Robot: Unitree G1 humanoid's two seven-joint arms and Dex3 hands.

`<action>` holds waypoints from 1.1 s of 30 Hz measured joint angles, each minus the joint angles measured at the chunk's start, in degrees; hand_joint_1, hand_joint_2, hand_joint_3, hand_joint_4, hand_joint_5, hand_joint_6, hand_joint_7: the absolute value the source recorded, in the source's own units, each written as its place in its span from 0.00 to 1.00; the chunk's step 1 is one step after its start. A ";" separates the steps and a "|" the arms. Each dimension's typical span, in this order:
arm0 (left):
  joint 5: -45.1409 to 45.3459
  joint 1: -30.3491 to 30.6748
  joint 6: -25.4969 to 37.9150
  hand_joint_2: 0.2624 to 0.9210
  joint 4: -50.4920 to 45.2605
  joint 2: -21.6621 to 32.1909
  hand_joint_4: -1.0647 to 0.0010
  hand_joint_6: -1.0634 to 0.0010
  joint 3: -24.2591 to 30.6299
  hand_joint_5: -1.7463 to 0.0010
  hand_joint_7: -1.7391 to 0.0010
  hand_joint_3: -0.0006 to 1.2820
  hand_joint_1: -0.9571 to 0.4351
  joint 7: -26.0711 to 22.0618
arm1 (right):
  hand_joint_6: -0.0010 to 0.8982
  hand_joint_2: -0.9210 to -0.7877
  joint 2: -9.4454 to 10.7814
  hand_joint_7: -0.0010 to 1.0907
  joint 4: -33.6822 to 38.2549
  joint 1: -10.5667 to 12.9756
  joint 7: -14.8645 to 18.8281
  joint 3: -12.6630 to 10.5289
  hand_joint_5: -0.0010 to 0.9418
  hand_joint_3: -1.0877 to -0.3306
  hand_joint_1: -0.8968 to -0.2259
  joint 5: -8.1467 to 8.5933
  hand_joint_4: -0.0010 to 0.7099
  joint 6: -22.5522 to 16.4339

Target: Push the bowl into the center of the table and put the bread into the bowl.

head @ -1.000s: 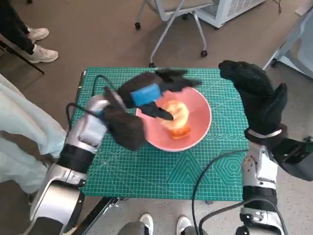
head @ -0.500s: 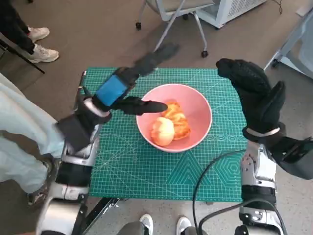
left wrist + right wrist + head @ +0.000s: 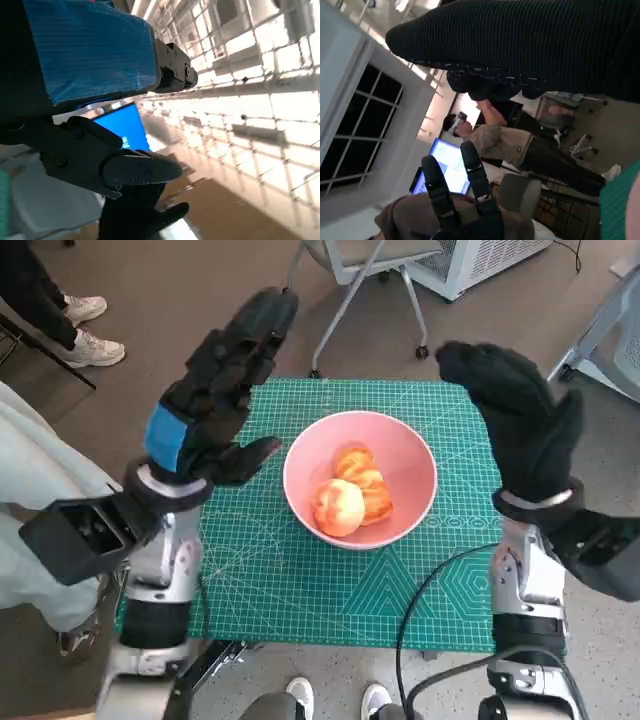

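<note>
The bread (image 3: 352, 493) is lying inside the pink bowl (image 3: 412, 455), just right of the head view's centre; the bowl is sitting near the middle of the green cutting mat covering the table (image 3: 300, 590). The bread is showing as a rounded pale piece in front and golden-brown pieces behind it, touching.

To the left of the bowl, the left hand (image 3: 215, 400) is hanging raised above the mat's upper-left part, its fingers (image 3: 255, 325) spread and released, grasping nothing. On the right of the frame, the right hand (image 3: 515, 415) is hovering over the mat's upper-right edge, fingers extended and apart, also released and empty.

A chair base (image 3: 350, 290) is standing at the top of the frame, and a person's shoes (image 3: 85, 335) are showing at upper left.
</note>
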 measured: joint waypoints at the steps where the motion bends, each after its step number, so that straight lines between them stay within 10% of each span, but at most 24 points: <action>1: 0.09 0.05 -0.27 1.00 0.03 -0.41 0.90 0.77 0.08 0.99 0.97 0.35 0.20 0.14 | 0.03 0.00 0.00 0.50 -0.17 -0.09 -0.16 0.07 0.00 0.48 0.32 -0.11 0.25 0.10; 33: 5.81 -0.17 -3.44 1.00 2.17 -0.76 0.91 0.83 1.36 1.00 0.98 0.43 0.21 2.53 | 0.11 0.00 0.00 0.37 1.27 -2.86 -2.80 0.26 0.00 0.54 0.32 -2.44 0.27 -2.75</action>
